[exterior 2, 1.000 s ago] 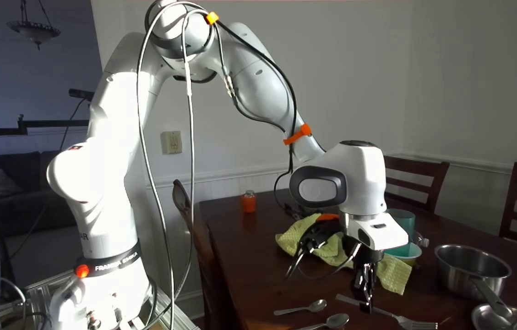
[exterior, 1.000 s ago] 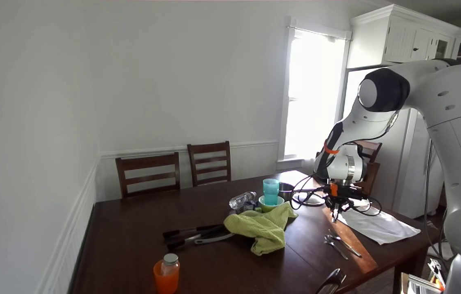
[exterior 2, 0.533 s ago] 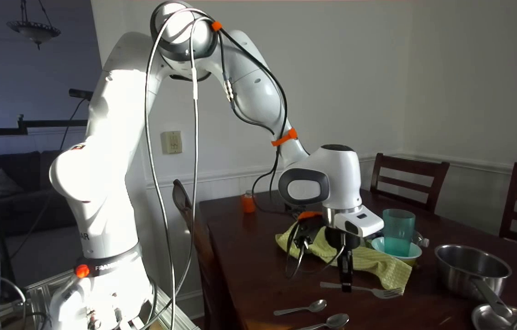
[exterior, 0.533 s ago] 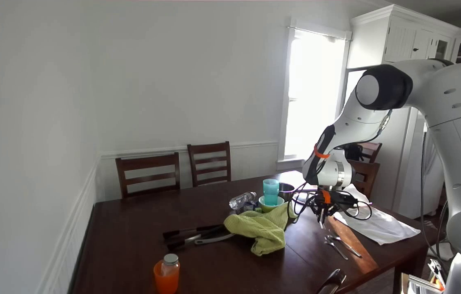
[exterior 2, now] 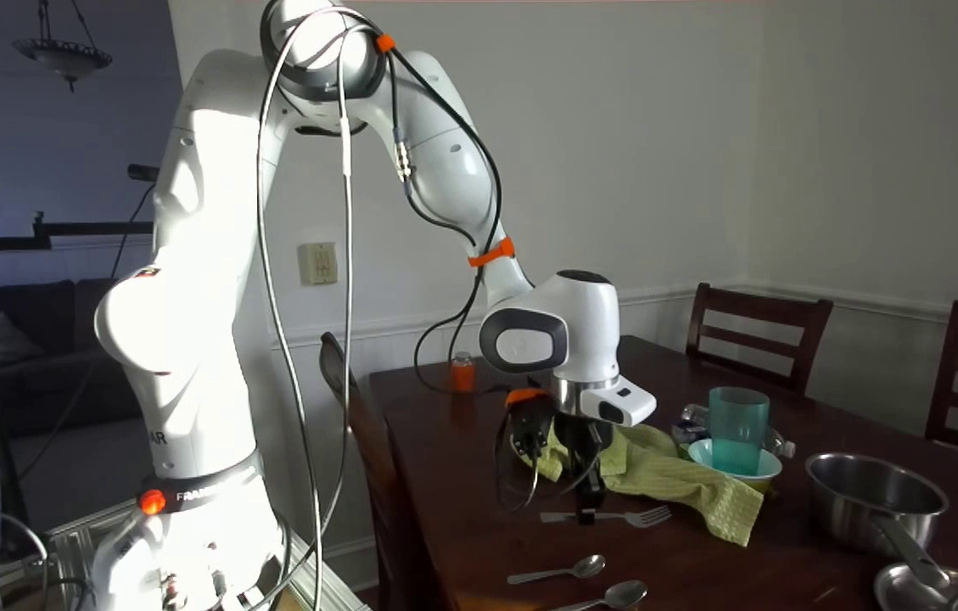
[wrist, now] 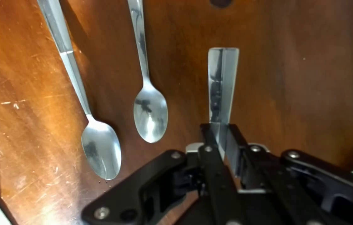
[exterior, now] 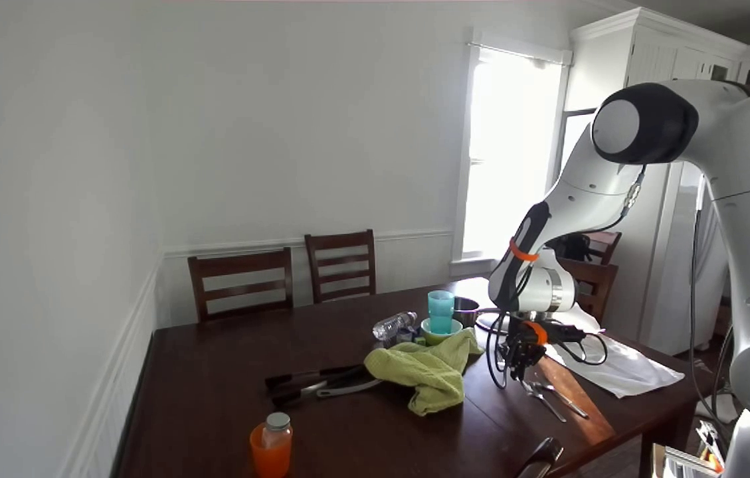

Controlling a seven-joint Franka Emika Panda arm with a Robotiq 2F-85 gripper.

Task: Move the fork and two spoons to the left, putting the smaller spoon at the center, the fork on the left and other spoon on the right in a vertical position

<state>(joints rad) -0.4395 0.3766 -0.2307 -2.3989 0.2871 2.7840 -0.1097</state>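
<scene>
Far from the gripped fork (wrist: 222, 87), the arm's base (exterior 2: 190, 530) reads "FRA".

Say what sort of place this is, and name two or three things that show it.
Probably a home dining room or eat-in kitchen: a dark wooden dining table, ladder-back chairs around it, and white overhead cabinets beyond.

Fork (wrist: 222, 89): silver, flared handle near-vertical in wrist view, pinched partway along. Smaller spoon (wrist: 150, 104): shiny, left of fork there, apart, slightly slanted. Larger spoon (wrist: 101, 147): shiny, farther left of fork, more slanted. Tined head (exterior 2: 641, 518) shows in an exterior view.
</scene>
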